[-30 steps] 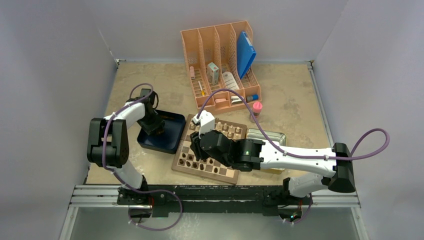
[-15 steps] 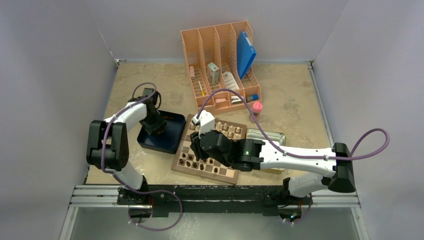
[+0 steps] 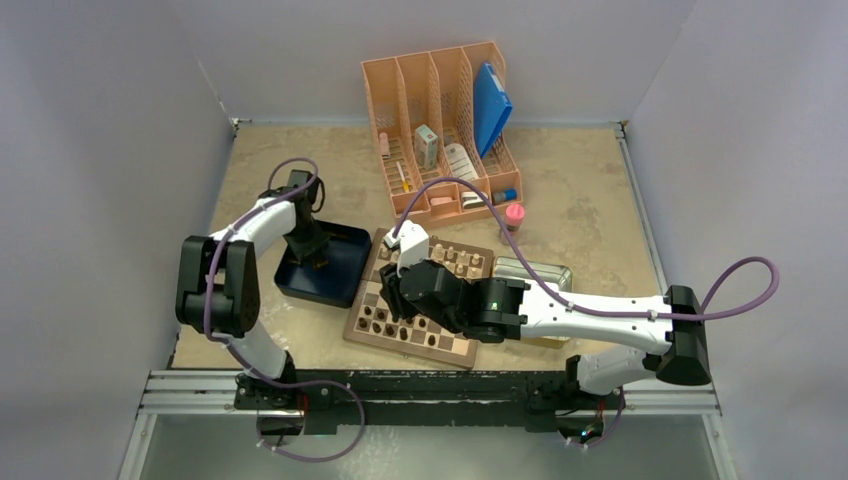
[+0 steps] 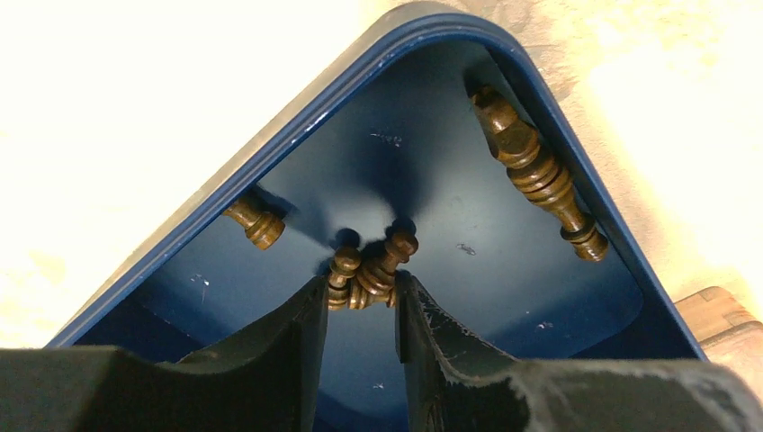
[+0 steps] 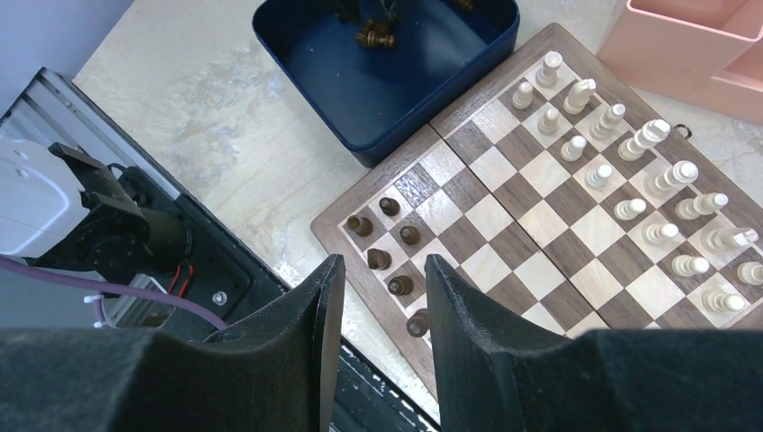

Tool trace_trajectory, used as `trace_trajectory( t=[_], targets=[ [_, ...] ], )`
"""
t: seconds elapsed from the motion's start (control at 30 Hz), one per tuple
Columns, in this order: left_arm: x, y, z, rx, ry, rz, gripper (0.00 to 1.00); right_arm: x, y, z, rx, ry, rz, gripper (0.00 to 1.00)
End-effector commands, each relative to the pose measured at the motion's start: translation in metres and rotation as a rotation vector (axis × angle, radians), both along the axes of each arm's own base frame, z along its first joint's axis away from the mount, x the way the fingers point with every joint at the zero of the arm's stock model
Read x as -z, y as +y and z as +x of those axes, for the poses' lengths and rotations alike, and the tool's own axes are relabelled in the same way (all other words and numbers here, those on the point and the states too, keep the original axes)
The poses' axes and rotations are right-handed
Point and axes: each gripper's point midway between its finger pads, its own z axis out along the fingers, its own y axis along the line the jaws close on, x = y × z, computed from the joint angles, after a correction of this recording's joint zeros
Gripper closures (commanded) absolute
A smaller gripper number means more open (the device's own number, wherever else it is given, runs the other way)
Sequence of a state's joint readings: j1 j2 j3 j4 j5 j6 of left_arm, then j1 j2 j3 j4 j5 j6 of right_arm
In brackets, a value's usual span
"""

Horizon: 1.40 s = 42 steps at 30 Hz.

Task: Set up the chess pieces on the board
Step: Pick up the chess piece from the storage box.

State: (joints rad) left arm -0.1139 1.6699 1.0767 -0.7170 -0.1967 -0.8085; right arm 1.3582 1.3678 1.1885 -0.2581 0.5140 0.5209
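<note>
My left gripper (image 4: 363, 286) is down inside the dark blue tray (image 4: 297, 117), its fingertips pressed on either side of two dark brown chess pieces (image 4: 373, 270) that lie together on the tray floor. A long dark piece (image 4: 535, 171) lies by the back wall and a small one (image 4: 256, 222) by the left wall. The board (image 5: 531, 216) sits right of the tray (image 3: 345, 262). Several dark pieces (image 5: 389, 261) stand on its near rows and pale ones (image 5: 630, 171) on its far rows. My right gripper (image 5: 385, 263) hangs open above the near rows, holding nothing.
A pink file organiser (image 3: 440, 120) with boxes and a blue folder stands behind the board. A small pink-capped bottle (image 3: 514, 215) is just in front of it. A shiny metal tin (image 3: 535, 272) lies against the board's right side, partly under my right arm.
The left arm has shifted a little farther back in the tray and its jaws have narrowed onto the two dark pieces. The right arm has not moved.
</note>
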Motion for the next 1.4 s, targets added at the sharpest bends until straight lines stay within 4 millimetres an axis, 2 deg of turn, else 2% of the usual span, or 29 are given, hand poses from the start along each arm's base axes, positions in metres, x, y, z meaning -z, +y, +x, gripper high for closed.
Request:
trace_trajectory(
  t=[0.0, 0.37, 0.53, 0.7, 0.8, 0.9, 1.03, 1.13, 1.37],
  targets=[
    [0.000, 0.002, 0.007, 0.060, 0.000, 0.039, 0.69, -0.016, 0.001, 0.006, 0.021, -0.036, 0.048, 0.59],
    [0.016, -0.011, -0.003, 0.101, 0.067, 0.051, 0.71, -0.016, 0.001, 0.006, 0.017, -0.040, 0.048, 0.59],
    [0.017, -0.017, -0.007, 0.108, 0.073, 0.016, 0.71, -0.015, 0.000, 0.006, 0.018, -0.038, 0.049, 0.59],
    [0.015, -0.023, -0.009, 0.106, 0.082, -0.015, 0.62, -0.016, 0.000, 0.006, 0.016, -0.039, 0.051, 0.59],
    [0.013, -0.024, -0.011, 0.106, 0.078, -0.026, 0.62, -0.016, 0.001, 0.005, 0.007, -0.037, 0.052, 0.59],
    [0.015, -0.024, -0.012, 0.107, 0.058, -0.028, 0.67, -0.016, 0.004, 0.004, -0.004, -0.034, 0.054, 0.60],
    [0.021, -0.022, -0.017, 0.107, 0.077, -0.018, 0.80, -0.015, 0.006, 0.003, -0.007, -0.031, 0.048, 0.60],
    [0.017, -0.021, -0.016, 0.112, 0.068, -0.017, 0.88, -0.015, 0.005, 0.004, -0.005, -0.032, 0.048, 0.60],
    [-0.011, -0.026, -0.002, 0.130, -0.021, -0.038, 0.89, -0.015, 0.010, -0.002, -0.032, -0.016, 0.076, 0.60]
  ],
)
